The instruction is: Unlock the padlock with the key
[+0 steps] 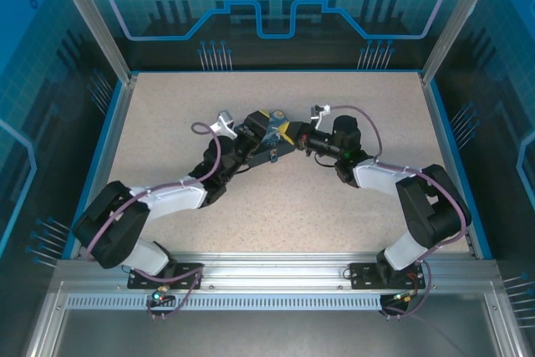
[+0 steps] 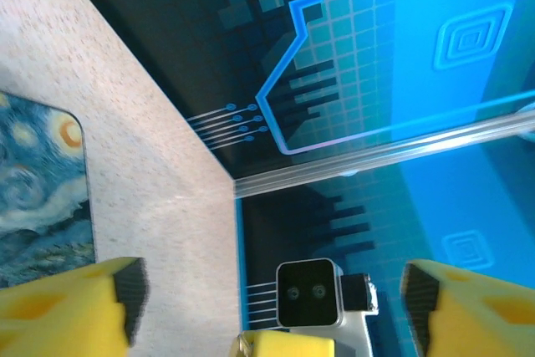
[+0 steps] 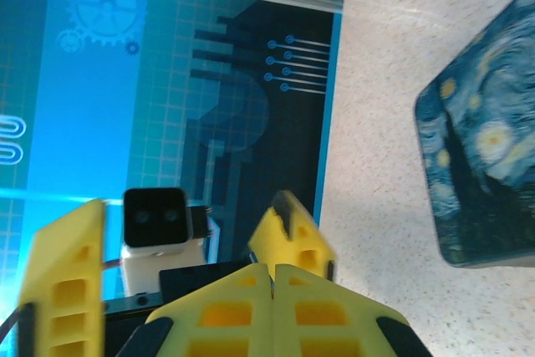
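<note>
My left gripper [image 2: 272, 292] is open, its yellow fingers [image 2: 71, 307] spread wide apart near the frame's bottom corners. The tip of my right gripper [image 3: 272, 288] sits between them, shut with its pads pressed flat together and nothing visible in the seam. In the top view both grippers, left [image 1: 269, 123] and right [image 1: 294, 135], meet nose to nose at the table's middle. The key is hidden. A box printed with a Starry Night painting [image 3: 485, 165] lies flat on the table beneath the grippers.
The speckled table [image 1: 351, 206] is ringed by a blue rim and glass walls. The painted box [image 2: 38, 198] also lies beneath my left fingers. The right arm's wrist camera [image 2: 309, 293] sits close between the left fingers.
</note>
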Tool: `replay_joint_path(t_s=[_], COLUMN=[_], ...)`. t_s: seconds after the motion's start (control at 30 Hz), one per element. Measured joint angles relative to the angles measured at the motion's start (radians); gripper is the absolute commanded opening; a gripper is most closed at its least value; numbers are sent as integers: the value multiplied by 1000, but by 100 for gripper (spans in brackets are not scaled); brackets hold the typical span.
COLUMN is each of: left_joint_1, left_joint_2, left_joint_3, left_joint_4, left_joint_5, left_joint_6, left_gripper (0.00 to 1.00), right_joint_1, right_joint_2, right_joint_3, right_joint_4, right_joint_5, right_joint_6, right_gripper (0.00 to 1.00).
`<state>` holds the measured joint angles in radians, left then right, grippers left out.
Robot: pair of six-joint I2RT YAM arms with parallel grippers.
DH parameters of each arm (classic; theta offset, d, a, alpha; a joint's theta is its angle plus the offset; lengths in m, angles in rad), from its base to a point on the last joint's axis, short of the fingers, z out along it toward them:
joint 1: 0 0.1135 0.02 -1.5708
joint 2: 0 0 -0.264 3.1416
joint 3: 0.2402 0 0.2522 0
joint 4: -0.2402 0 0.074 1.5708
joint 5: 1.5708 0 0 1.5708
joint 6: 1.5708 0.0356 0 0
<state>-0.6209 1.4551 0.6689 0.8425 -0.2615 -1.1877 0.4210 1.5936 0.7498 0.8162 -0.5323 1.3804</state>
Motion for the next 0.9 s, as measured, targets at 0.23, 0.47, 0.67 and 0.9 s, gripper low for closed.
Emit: replay_joint_path(t_s=[0.23, 0.47, 0.67, 0.9], left_joint_1=[45, 80, 80, 12], left_joint_2=[-100, -115, -110, -72], left_joint_3=[74, 105, 173, 196], left_joint_4=[-234, -419, -568, -660], left_joint_5=[26, 53, 147, 228], left_joint_6=[120, 206, 303, 404], left_gripper=[99, 99, 99, 99], right_joint_1=[-56, -139, -200, -220], right_joint_2=[0, -1, -26, -17], right_joint_3=[-16, -18, -16, 41], right_joint_4=[12, -53, -155, -259], right_joint_5=[-25, -49, -56, -51], right_joint_6=[-9, -64, -107, -157], right_gripper=[0, 0, 0, 0])
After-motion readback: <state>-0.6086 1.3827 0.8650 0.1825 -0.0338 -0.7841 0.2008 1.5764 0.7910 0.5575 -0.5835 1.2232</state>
